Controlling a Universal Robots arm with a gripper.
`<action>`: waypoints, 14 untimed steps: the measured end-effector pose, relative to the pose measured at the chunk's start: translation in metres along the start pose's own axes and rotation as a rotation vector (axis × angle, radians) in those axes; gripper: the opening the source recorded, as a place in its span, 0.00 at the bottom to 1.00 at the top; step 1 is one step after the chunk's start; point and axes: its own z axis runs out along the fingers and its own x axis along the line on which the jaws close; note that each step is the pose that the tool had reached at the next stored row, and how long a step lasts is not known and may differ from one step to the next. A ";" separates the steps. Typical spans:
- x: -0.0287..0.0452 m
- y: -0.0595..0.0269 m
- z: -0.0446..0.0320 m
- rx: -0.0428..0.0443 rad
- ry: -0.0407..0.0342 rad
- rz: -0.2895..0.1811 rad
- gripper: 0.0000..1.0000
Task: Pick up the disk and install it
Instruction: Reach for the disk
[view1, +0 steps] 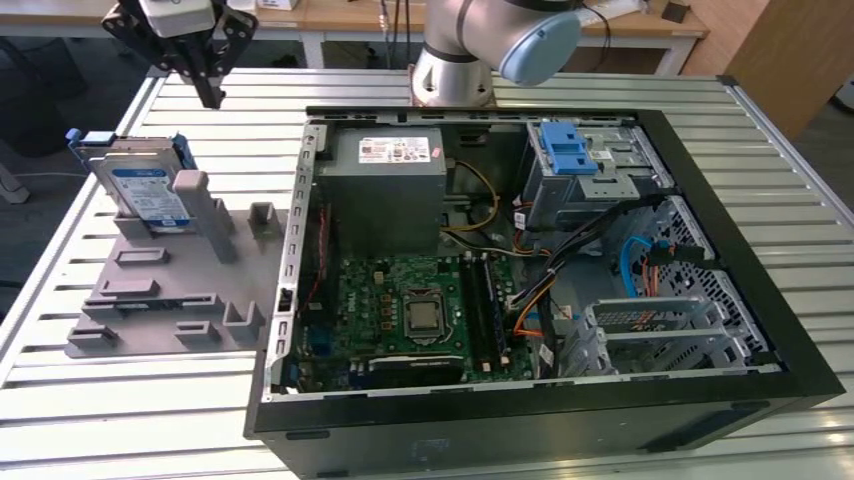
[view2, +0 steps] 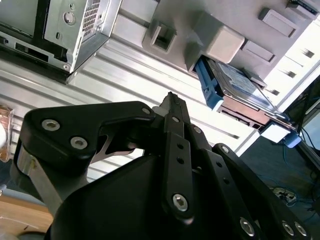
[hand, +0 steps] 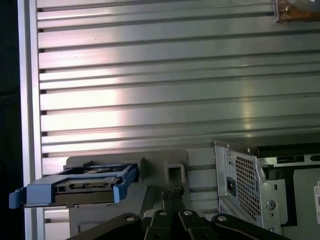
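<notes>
Pincer (view1: 210, 95), black-fingered, tips pressed together on nothing, hangs off the exterior view's left of the open case, above the table near the disk. By my judgement this is the approach: nothing is picked.

- Ribbed aluminium slat table (view1: 134, 420).
- Black steel computer case (view1: 534, 430), boards bare.
- Matte grey plastic holder (view1: 160, 300), beside the case.
- Flat silver-metal disk (view1: 144, 190) with blue plastic rails, propped on edge in it.

Grasping calls for parted fingers across those smooth rails.

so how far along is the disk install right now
Nothing looks done yet. The disk stands in the grey holder beside the open computer case, apart from the gripper. The gripper hangs near it above the table, fingers together, holding nothing. Both the pick-up and the install are left.
</notes>
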 end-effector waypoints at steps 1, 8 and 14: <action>0.0016 0.0005 0.0003 0.0000 0.0000 0.000 0.11; 0.0128 0.0036 0.0023 0.0000 0.0003 0.000 0.11; 0.0241 0.0054 0.0038 0.0000 0.0004 0.000 0.11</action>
